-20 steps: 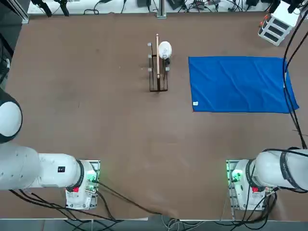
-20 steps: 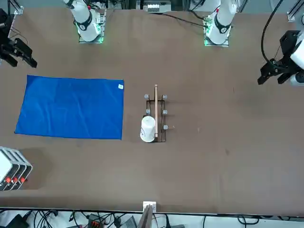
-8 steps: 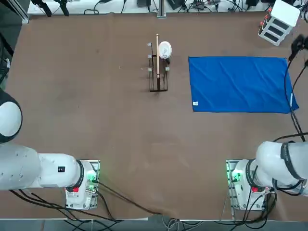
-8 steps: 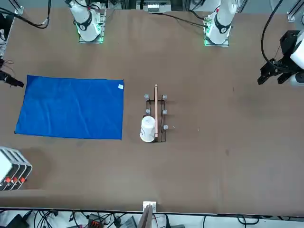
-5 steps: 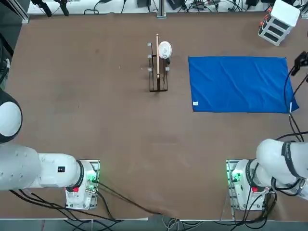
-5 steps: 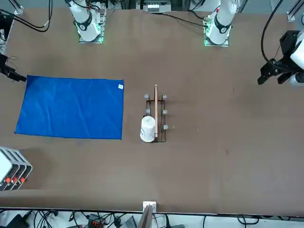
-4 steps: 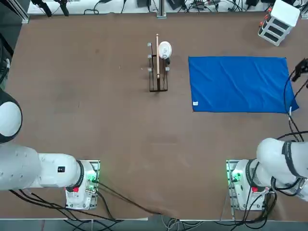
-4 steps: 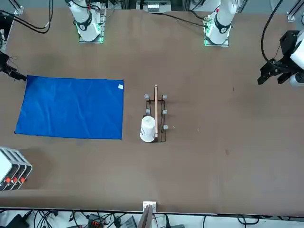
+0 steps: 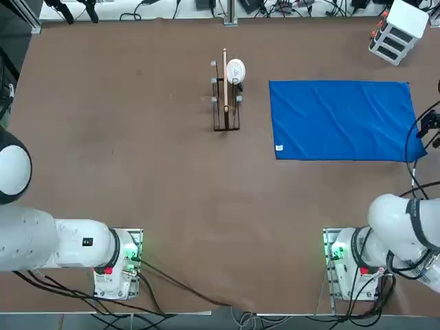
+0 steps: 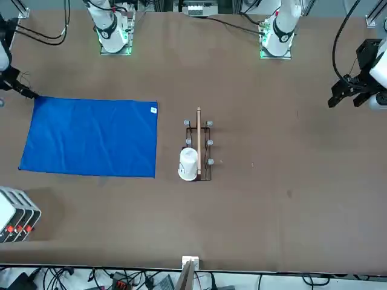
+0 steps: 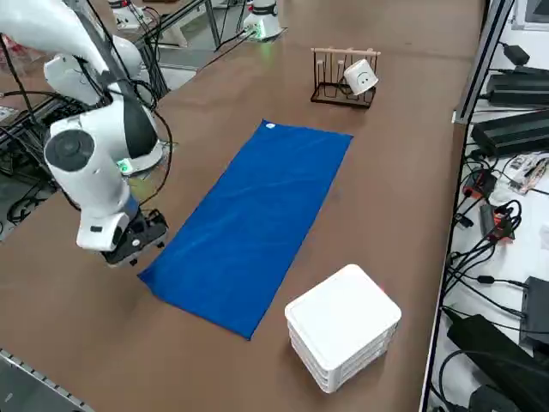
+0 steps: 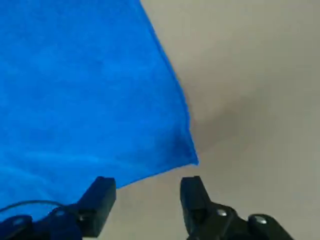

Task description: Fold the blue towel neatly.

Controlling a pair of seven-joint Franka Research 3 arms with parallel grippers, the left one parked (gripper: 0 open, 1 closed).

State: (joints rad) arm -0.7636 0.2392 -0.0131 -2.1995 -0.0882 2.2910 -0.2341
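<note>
The blue towel point(image 9: 342, 120) lies flat and spread out on the right half of the brown table, lightly wrinkled, with a small white tag point(image 9: 279, 147) at its near-left corner. My right gripper point(image 9: 431, 128) hovers low just outside the towel's near-right corner, also seen in the right side view point(image 11: 141, 241) and front view point(image 10: 22, 90). In the wrist view the right gripper point(image 12: 147, 198) is open, its two black fingertips point(image 12: 101, 195) apart with bare table between them. The towel's corner point(image 12: 191, 159) lies just ahead of them, untouched.
A wooden rack point(image 9: 225, 103) holding a white cup point(image 9: 235, 69) stands left of the towel. A white box point(image 9: 398, 30) sits at the far right corner, close to the towel's far edge point(image 11: 343, 326). Cables hang off the table's right side.
My right gripper has come down toward the towel's near-right corner. The towel has not moved.
</note>
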